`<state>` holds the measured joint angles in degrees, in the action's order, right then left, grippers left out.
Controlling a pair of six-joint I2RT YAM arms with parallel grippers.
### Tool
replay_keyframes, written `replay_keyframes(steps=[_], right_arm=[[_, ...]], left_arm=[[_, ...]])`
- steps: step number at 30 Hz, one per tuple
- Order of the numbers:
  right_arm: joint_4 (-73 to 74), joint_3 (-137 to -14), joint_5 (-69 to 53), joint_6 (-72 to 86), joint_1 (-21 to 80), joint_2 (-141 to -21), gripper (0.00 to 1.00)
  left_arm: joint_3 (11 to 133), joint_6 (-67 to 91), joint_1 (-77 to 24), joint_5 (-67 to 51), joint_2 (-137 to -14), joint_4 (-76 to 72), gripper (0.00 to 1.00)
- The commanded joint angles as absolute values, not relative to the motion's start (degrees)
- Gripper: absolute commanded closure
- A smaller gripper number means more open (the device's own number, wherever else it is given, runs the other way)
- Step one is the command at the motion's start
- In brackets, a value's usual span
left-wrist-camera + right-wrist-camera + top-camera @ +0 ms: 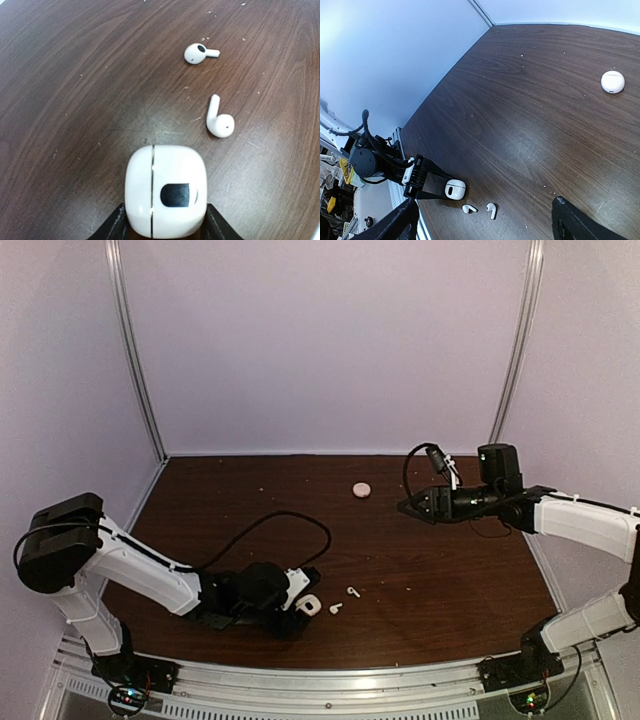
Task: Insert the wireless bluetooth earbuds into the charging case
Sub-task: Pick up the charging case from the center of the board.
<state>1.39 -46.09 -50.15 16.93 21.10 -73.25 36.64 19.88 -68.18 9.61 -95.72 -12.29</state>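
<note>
Dark worktop (400,570), near edge: left gripper (165,222) pinches the charging case (165,197), both earbuds (220,120) just beside. Right gripper (411,507) hovers spread, empty.

Your enclosure: dark wood-grain table (450,570), crumb-speckled; pale lilac walls (330,340); two silver corner posts (136,350); ribbed metal rail (330,680) at near edge.

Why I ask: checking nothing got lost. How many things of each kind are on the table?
Earbuds: 2
Case: 1
Round disc: 1
Total: 4
</note>
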Motion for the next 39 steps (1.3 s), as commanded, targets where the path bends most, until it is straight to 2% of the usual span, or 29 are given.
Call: replay_keyframes(steps=[1, 6, 11, 15, 20, 24, 32, 39], right_arm=[[0.16, -44.71, -51.28, 17.18, 21.43, -71.69, 0.09], [0.17, -43.91, -51.47, 17.31, 21.62, -70.88, 0.09], [0.15, -43.77, -51.42, 17.31, 21.71, -70.74, 0.09], [0.18, -43.77, -51.48, 17.23, 21.71, -71.01, 0.10], [0.16, -43.28, -51.67, 17.39, 21.84, -70.95, 0.12], [0.15, -42.09, -51.81, 18.13, 22.24, -70.38, 0.14], [-8.37, -36.25, -53.18, 24.93, 27.00, -67.81, 0.17], [-19.66, -33.60, -52.45, 32.96, 35.50, -67.26, 0.22]], left_arm=[[38.19, 15.56, -67.82, 9.19, -97.92, -12.30, 0.49], [39.44, 14.03, -67.83, 9.81, -99.43, -12.05, 0.39], [39.98, 13.08, -67.81, 9.90, -100.23, -12.58, 0.37], [39.84, 12.45, -67.68, 8.91, -100.59, -13.06, 0.44], [38.88, 12.29, -67.57, 9.51, -98.99, -13.70, 0.62], [38.55, 11.90, -67.63, 10.51, -96.76, -13.58, 0.70], [38.72, 7.08, -70.99, 16.10, -84.10, -13.64, 0.73], [44.98, -1.30, -75.22, 21.40, -80.96, -13.78, 0.73]])
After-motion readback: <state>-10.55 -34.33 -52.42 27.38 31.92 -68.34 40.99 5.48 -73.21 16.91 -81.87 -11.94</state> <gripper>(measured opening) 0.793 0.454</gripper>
